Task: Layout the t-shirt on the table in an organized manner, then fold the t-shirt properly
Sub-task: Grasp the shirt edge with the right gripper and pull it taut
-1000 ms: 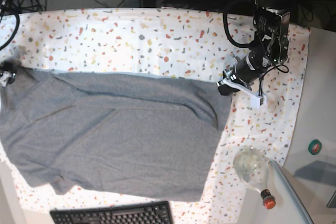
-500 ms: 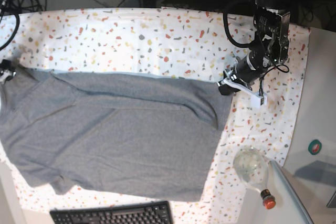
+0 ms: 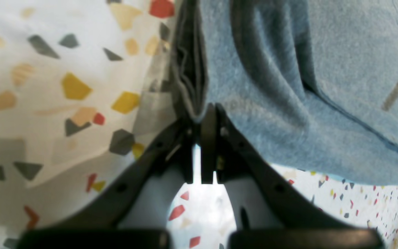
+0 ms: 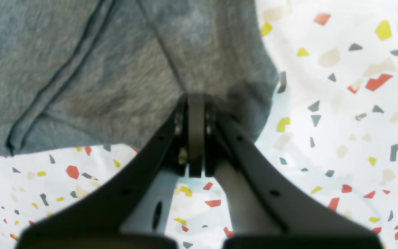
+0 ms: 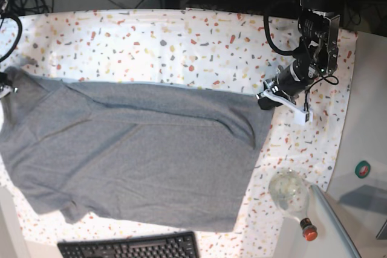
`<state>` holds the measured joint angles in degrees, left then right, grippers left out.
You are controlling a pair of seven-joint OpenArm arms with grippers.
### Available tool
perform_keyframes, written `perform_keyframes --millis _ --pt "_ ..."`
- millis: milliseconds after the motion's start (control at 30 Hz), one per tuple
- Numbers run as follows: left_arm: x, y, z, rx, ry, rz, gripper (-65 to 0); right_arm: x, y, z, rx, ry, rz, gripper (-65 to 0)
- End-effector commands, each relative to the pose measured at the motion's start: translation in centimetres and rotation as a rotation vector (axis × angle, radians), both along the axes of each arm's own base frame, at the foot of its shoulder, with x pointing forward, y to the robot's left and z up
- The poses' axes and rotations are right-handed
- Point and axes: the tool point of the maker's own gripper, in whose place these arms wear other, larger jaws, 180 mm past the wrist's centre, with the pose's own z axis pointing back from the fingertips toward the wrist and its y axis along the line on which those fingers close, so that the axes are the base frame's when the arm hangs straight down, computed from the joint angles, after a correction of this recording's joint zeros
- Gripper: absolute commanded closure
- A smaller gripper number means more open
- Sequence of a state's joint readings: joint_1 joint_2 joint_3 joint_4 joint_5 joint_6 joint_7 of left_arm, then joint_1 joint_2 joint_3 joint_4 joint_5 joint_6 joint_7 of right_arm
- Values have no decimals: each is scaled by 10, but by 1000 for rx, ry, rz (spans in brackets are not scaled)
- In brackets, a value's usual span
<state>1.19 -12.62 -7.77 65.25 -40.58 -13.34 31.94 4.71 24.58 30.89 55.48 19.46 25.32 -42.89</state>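
only left gripper pinches t-shirt (image 5: 139, 155) — apparently

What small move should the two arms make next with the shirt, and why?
Probably grip the corner with the right tool, then pull the two corners gently apart and a little upward. Only the left tool is closed on the shirt: the left tool pinches a folded edge, the right tool is shut but empty near a corner. The shirt lies on the table with wrinkles and a diagonal crease, so stretching should flatten it before folding.

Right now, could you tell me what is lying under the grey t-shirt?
The t-shirt lies on the speckled table cloth, which shows all around it. Whether anything else lies beneath cannot be seen, as the fabric covers it.
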Motion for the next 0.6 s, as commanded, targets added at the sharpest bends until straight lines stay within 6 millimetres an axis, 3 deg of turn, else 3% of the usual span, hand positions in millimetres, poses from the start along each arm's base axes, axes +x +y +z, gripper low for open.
perform_keyframes --millis 0,67,167,233,367,567 --pt "8 4 10 4 -39 5 0 10 -13 16 -25 -35 -4 0" --pt "7 3 9 2 -36 5 0 3 -11 13 -14 8 0 0" --pt "6 4 8 4 -35 5 0 0 -10 11 -13 17 1 -239" --pt "6 4 8 4 -35 5 0 0 -10 11 -11 17 2 -353" --pt "6 4 8 3 -33 6 0 0 2 4 13 19 6 -375" --pt "7 4 9 3 -35 7 0 1 4 4 17 19 7 -375"
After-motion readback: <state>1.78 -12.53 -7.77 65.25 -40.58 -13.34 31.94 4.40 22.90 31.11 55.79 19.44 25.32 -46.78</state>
